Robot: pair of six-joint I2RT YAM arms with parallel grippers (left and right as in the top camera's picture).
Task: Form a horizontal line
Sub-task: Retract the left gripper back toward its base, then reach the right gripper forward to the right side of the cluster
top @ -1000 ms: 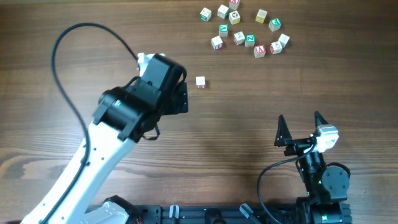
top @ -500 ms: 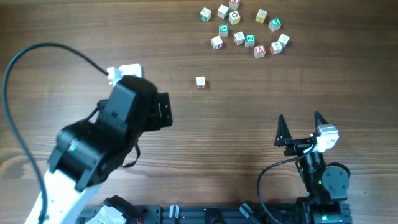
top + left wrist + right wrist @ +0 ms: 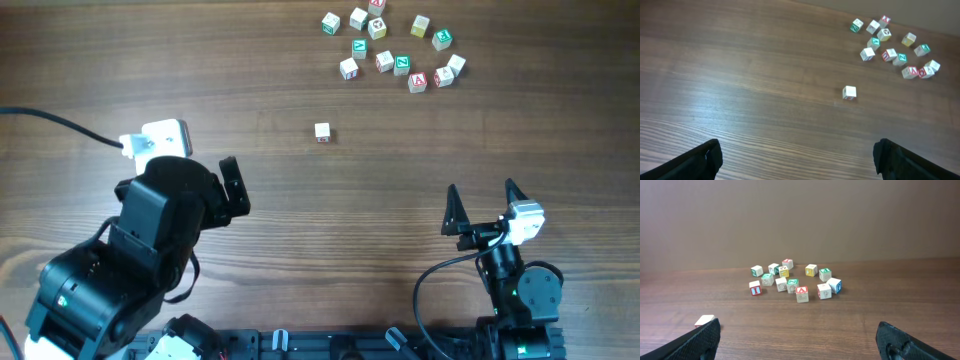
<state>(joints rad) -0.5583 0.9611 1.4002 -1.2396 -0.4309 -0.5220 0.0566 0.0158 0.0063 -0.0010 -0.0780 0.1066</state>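
Several small alphabet cubes lie in a loose cluster [image 3: 390, 45] at the back right, among them a red "A" cube [image 3: 418, 81] and a green-lettered cube [image 3: 402, 64]. They form no row. One pale-faced cube [image 3: 322, 131] sits alone nearer the middle, also seen in the left wrist view [image 3: 849, 92] and at the left edge of the right wrist view [image 3: 705, 320]. My left gripper [image 3: 235, 190] is open and empty, well to the left of and in front of the lone cube. Near the front edge at the right, my right gripper [image 3: 485, 195] stands open and empty, facing the cluster [image 3: 792, 282].
The table [image 3: 120, 60] is dark wood grain. A black cable [image 3: 60, 122] runs from the left arm off the left edge. The arm bases and a black rail [image 3: 330, 345] line the front edge.
The left arm has drawn back to the left and toward the front edge, away from the lone cube. The right arm and all the cubes have stayed put.
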